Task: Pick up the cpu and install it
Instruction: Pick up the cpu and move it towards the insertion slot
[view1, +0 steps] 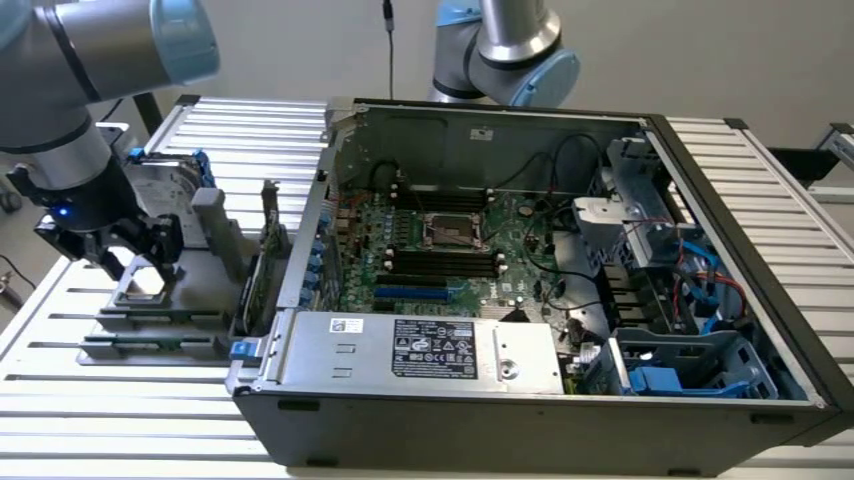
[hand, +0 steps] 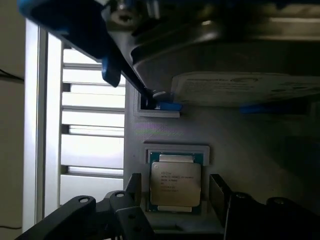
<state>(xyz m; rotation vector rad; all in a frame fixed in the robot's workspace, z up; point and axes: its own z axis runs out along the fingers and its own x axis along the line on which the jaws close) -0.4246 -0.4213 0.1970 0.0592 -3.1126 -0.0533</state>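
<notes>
- Exterior view: a grey robot arm reaches down at the exterior view's left, over a white slatted desk
- Its jaws are spread wide and hang low over a grey holder, which sits on the desk just beside an open computer case
- The cpu, a small flat silver square, lies in the holder directly under the jaws and between them; nothing is pinched
- Inside the case a green motherboard lies flat, with a square metal-framed socket near its middle, well apart from the cpu
- A silver power supply with a dark label runs along the near edge of the case
- A second arm stands behind the case
- Wrist view: the cpu rests flat in a shallow recess of the holder, its silver top with faint print facing the camera and a thin green edge around it
- Two black fingers stand one on each side of the cpu, each near it with a gap showing, so the jaws are spread and grip nothing
- Farther along the holder sits a silver hard drive with a white label and a blue bracket
- Bright slats of the desk show beside the holder
</notes>
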